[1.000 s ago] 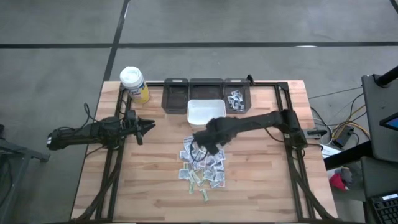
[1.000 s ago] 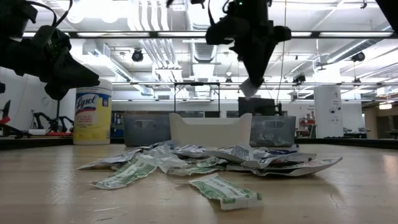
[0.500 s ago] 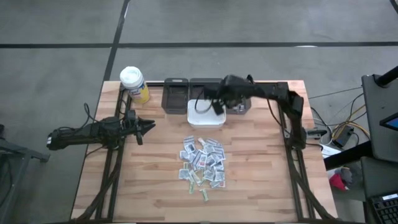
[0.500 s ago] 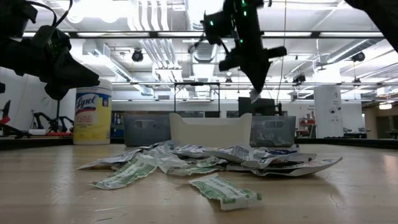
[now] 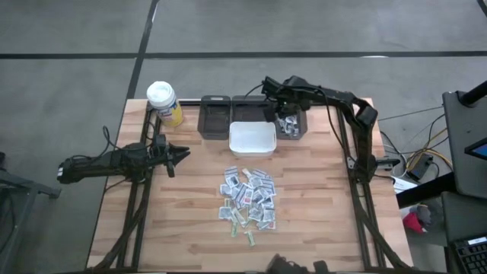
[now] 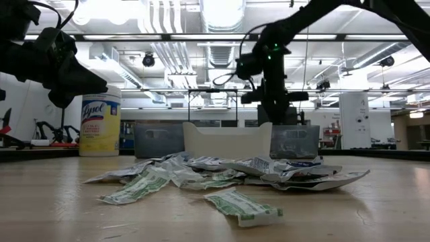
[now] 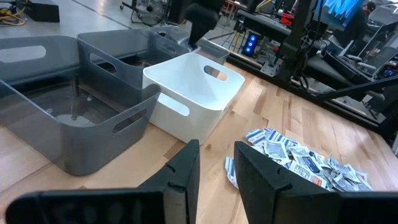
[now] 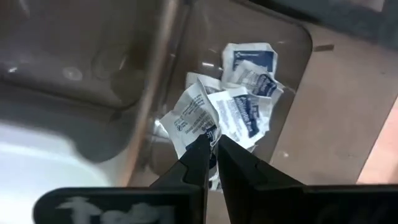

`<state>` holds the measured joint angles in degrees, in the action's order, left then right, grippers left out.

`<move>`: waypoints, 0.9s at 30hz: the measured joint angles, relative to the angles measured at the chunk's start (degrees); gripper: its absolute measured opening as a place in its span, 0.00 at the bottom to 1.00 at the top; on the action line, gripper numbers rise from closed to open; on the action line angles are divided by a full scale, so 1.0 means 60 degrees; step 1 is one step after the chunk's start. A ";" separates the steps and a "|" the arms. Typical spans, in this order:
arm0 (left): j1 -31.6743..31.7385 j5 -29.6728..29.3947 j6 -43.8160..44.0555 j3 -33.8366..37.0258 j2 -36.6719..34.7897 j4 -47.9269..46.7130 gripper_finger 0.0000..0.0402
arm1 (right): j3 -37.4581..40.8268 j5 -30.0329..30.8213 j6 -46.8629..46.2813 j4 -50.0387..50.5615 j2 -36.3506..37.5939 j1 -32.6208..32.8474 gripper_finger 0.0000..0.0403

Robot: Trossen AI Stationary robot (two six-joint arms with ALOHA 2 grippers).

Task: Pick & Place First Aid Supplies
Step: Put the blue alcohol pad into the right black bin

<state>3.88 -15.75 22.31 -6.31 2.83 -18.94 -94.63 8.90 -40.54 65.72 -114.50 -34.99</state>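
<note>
The first aid supplies, small white packets with blue or green print, lie in a loose pile [image 5: 247, 199] on the wooden table's middle. More packets [image 8: 249, 112] lie in the rightmost grey bin [image 5: 291, 122] at the far edge. My right gripper [image 8: 212, 144] hangs over that bin, shut on one white packet [image 8: 193, 118]. My left gripper [image 7: 216, 168] hovers level at the table's left side [image 5: 183, 154], open, holding nothing. My right gripper pinches the white packet by one edge [image 8: 208, 134] between its two fingertips. The fingers point down from above. The packet sticks out past the fingertips, lifted clear above the packets in the grey bin.
A white bin [image 5: 253, 138] stands in front of three grey bins [image 5: 214, 116] along the far edge. A yellow bottle with a white cap [image 5: 163, 103] stands at the far left corner. Bare wood lies on both sides of the pile.
My right gripper has carried the packet from above the pile toward the far edge, over the white bin, then to the right over the rightmost grey bin, rolling its wrist and sinking a little. It has stayed shut on the packet.
</note>
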 joint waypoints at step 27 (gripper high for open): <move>-0.0004 0.0000 0.0000 0.0004 -0.0001 0.0000 0.23 | 0.0400 -0.0343 -0.0253 0.0995 0.0621 0.0055 0.53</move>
<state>3.86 -15.75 22.31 -6.28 2.82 -18.94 -92.23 6.84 -42.06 71.69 -110.77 -34.66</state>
